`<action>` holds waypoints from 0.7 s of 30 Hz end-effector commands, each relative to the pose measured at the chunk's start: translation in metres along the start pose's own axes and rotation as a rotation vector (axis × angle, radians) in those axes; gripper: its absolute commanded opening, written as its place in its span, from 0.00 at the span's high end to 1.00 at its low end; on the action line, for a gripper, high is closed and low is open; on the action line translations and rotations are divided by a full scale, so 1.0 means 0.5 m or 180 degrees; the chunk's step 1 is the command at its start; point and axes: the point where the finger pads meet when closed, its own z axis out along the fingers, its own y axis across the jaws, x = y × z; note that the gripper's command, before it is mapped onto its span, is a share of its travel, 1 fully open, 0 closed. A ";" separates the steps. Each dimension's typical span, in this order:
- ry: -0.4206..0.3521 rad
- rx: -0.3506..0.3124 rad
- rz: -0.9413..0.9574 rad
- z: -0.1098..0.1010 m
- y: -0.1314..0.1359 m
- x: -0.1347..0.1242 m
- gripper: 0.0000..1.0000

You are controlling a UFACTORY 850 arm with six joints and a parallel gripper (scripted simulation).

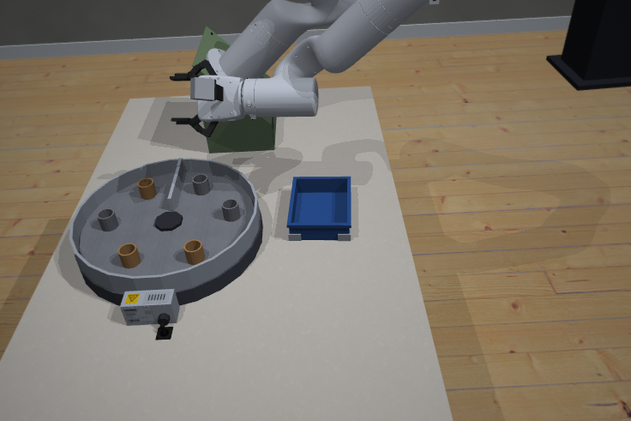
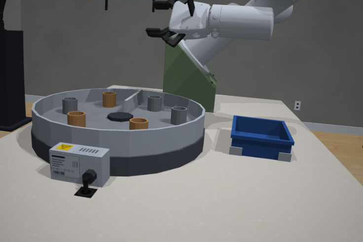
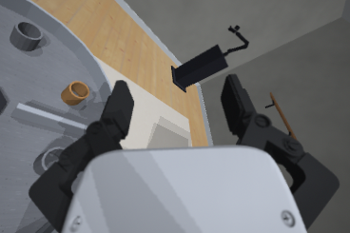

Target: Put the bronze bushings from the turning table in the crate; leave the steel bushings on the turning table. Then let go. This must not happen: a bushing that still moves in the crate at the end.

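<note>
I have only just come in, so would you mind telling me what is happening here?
The gripper hangs open above the table, holding nothing. Three bronze bushings and three steel bushings stand on the turning table. The crate has no bushing in it yet.

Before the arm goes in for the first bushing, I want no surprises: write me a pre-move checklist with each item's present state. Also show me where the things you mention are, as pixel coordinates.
1. Gripper (image 1: pixel 176 99) (image 2: pixel 154 18) (image 3: pixel 176 88) open, nothing between the fingers: ok.
2. All three bronze bushings (image 1: pixel 193 252) (image 2: pixel 138 124) upright on the turning table (image 1: pixel 219 267) (image 2: pixel 123 142) (image 3: pixel 29 72): ok.
3. All three steel bushings (image 1: pixel 231 210) (image 2: pixel 178 115) on it too: ok.
4. Blue crate (image 1: pixel 319 226) (image 2: pixel 261 140) upright, nothing inside: ok.
5. Gripper lined up over a bronze bushing: not ok, it points sideways.
6. Turning table at a standstill: cannot tell.
</note>
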 end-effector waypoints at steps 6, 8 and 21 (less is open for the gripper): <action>0.0001 -0.0001 0.0003 0.000 0.000 0.001 0.00; 0.0001 -0.0001 0.0003 0.000 0.000 0.001 0.00; -0.0044 0.0056 0.0005 0.006 -0.006 -0.001 0.00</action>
